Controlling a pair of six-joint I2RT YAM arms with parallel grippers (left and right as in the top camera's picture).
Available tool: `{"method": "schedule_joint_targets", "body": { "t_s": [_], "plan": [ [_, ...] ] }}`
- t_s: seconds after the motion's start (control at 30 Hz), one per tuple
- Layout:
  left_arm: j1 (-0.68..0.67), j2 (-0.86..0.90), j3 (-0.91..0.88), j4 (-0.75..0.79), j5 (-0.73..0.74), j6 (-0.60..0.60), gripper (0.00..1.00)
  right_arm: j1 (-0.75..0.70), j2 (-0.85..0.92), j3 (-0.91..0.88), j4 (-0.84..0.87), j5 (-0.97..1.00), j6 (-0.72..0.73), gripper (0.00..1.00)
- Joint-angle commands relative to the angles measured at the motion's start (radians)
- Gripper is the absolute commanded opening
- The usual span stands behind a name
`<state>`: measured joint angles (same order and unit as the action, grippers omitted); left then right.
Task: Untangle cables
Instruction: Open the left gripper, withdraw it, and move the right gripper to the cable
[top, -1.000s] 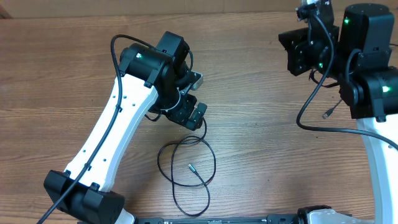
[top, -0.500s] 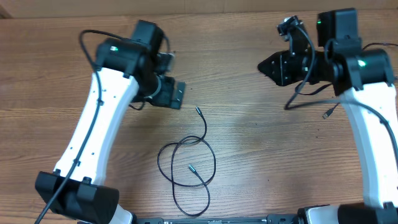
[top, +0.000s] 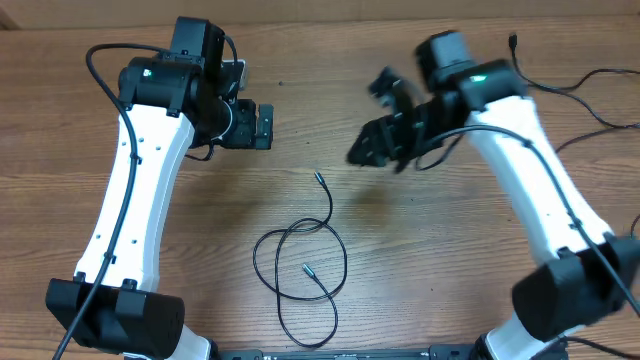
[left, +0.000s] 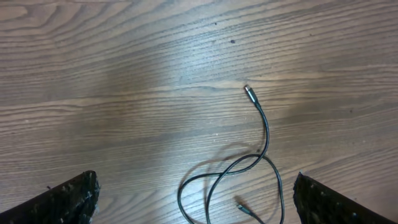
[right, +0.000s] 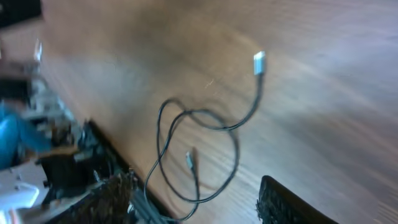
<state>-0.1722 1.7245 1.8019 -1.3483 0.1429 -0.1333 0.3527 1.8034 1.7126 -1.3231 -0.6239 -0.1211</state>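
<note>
You have one thin black cable lying slack at mid-table, looped over itself with both plugs free. A second cable lies stretched out at the far right.

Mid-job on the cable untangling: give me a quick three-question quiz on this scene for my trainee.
1. True or false: both plug ends of the looped cable lie free on the table, neither in an end effector.
2. Where does the looped cable lie? A) flat on the table between the two arms; B) draped over the left arm; C) hanging off the table edge.
3. Fill in: the left end effector stands ____, holding nothing.
Key: 1 true; 2 A; 3 open.
</note>
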Motion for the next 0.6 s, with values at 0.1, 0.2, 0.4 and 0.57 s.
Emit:
{"method": "schedule_joint_targets", "body": {
  "t_s": [0.1, 0.2, 0.4, 0.57],
  "plan": [
    [0.007, 0.002, 0.013, 0.006, -0.065, -0.041, 1.0, 0.121, 0.024, -0.074, 0.031, 0.019, 0.048, 0.67],
    [0.023, 0.002, 0.013, 0.023, -0.064, -0.079, 1.0, 0.156, 0.024, -0.123, 0.064, 0.019, 0.097, 0.67],
    [0.041, 0.002, 0.013, 0.068, -0.064, -0.147, 1.0, 0.23, 0.024, -0.223, 0.177, 0.019, 0.153, 0.72],
    [0.038, 0.002, 0.013, 0.078, -0.065, -0.159, 1.0, 0.287, 0.024, -0.302, 0.26, 0.02, 0.168, 0.73]
  ]
}}
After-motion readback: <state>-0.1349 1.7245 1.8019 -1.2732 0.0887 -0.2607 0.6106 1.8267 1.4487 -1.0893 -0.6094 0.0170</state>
